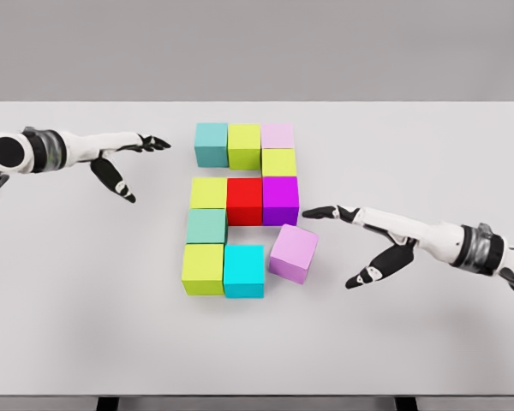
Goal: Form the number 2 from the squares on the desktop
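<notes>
- Right hand (373,240): enters from the lower right, fingers spread and holding nothing; its index fingertip (310,212) points left and lies just beside the upper right corner of the lilac cube (293,253).
- Lilac cube: the one piece out of line, turned slightly and sitting at the lower right of the figure, its left edge close to or touching the cyan cube (244,271).
- Step in hand, as judged: squaring the lilac cube against the cyan cube to finish the bottom stroke of the 2. A flat push along its right face, low and centred, should rotate it true without riding it up; an off-centre push would spin it further or shove the cyan cube.
- Remaining figure: top row of teal cube (212,143), olive cube (244,145) and pink cube (277,135); a yellow-green cube (279,162) below the pink; middle row with the red cube (245,201) at its centre; these appear aligned on the table (86,325).
- Left hand (124,158): hovers at the upper left, fingers apart and empty, well clear of the cubes.
- Writing: no brand, label or text is visible on any cube or on the table.
</notes>
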Action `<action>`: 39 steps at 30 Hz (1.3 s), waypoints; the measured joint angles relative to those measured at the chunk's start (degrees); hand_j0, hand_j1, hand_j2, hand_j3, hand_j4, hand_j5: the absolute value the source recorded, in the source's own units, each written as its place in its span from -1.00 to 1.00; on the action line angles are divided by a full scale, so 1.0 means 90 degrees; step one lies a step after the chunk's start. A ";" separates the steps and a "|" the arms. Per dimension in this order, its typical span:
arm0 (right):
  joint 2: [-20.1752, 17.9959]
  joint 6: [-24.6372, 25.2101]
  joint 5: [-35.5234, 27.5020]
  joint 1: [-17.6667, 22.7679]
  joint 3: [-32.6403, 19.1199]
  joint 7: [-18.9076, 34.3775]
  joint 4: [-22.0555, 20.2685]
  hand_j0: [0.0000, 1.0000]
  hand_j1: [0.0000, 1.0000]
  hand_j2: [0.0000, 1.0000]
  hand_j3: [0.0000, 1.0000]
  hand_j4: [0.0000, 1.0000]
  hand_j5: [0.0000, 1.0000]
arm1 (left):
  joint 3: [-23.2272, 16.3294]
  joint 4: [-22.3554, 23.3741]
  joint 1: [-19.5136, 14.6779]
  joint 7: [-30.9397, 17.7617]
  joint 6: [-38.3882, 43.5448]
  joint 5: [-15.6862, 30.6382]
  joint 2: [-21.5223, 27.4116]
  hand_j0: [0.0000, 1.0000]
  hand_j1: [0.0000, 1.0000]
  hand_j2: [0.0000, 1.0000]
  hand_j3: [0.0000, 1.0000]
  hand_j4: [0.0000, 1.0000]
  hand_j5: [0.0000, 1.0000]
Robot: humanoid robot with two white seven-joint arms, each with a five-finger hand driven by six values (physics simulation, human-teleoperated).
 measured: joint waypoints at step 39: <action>0.0370 0.0001 -0.0003 -0.0215 0.0433 0.0000 0.0549 1.00 1.00 1.00 1.00 1.00 1.00 | -0.0006 -0.0290 0.0137 0.0001 -0.0426 0.0608 0.0339 1.00 1.00 1.00 1.00 1.00 1.00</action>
